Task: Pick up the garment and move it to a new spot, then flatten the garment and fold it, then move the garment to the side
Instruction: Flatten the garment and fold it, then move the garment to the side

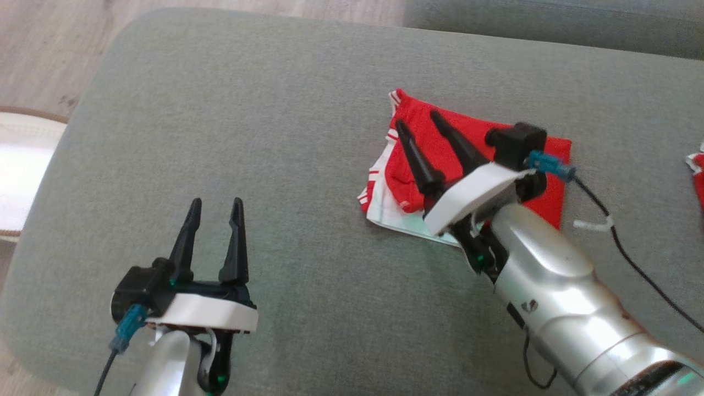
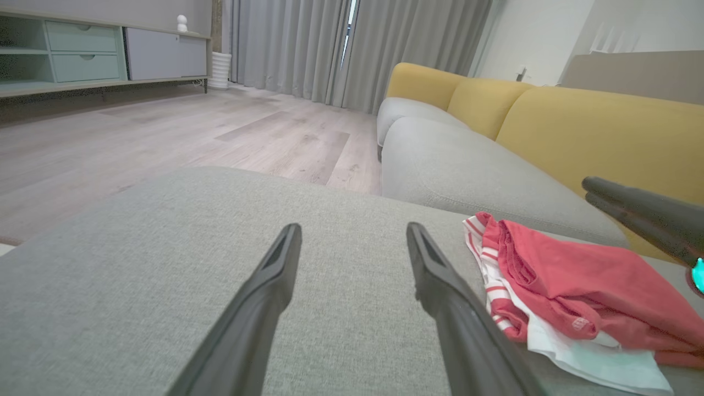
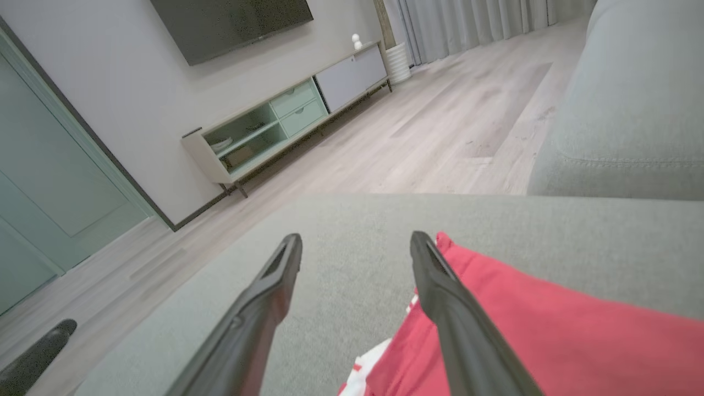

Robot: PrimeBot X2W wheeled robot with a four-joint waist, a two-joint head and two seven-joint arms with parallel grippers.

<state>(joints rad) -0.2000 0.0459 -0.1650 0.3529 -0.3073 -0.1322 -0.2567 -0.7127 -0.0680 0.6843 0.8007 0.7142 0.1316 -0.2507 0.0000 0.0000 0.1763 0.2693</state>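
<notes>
One red-and-white garment (image 1: 399,184) lies in a folded bundle on the right half of a grey upholstered seat (image 1: 275,110), with white layers showing at its near-left corner. Two grippers work above the seat. The right gripper (image 1: 417,119) reaches in from the near right on a silver forearm, angled toward the far left. Its two dark fingers are spread apart over the garment's far-left corner and clasp nothing. Whether either finger touches the cloth cannot be told from these views. The left gripper (image 1: 216,202) hangs well apart from the garment at the near left, fingers pointing away from the robot and likewise spread wide and empty over bare upholstery. One black cable (image 1: 632,258) trails from the right wrist across the seat. The right forearm covers the garment's near-right part. A second scrap of red and white cloth (image 1: 697,176) is cut off by the right edge and is too partial to identify. Beyond the seat stands one sofa with yellow backs (image 2: 550,126).
</notes>
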